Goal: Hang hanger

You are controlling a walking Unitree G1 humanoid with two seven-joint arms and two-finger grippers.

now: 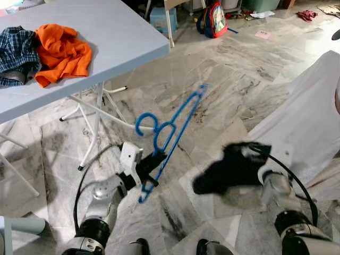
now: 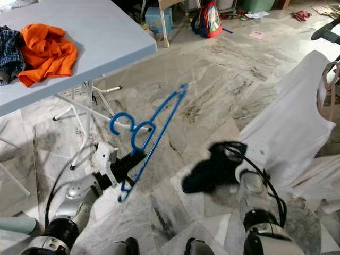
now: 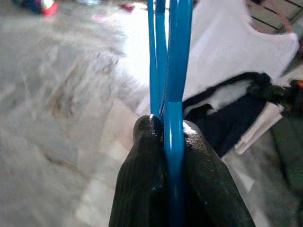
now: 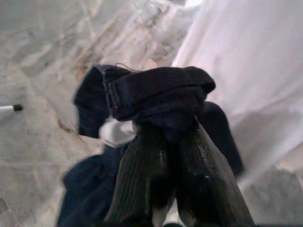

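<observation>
Left eye view has the left gripper (image 1: pixel 151 166) low and left of centre, fingers pinched tight on the bottom of a blue hanger (image 1: pixel 172 130), which slants up toward the middle of the frame with its hook curling left. Lower right, the right gripper (image 4: pixel 163 130) is clamped on a bunched dark garment (image 1: pixel 231 167), blurred over the marble floor (image 1: pixel 223 69). A white shirt (image 1: pixel 313 117) hangs at the right edge. Upper left, a table (image 1: pixel 122 37) carries an orange cloth (image 1: pixel 61 53) beside a plaid shirt (image 1: pixel 16 53).
</observation>
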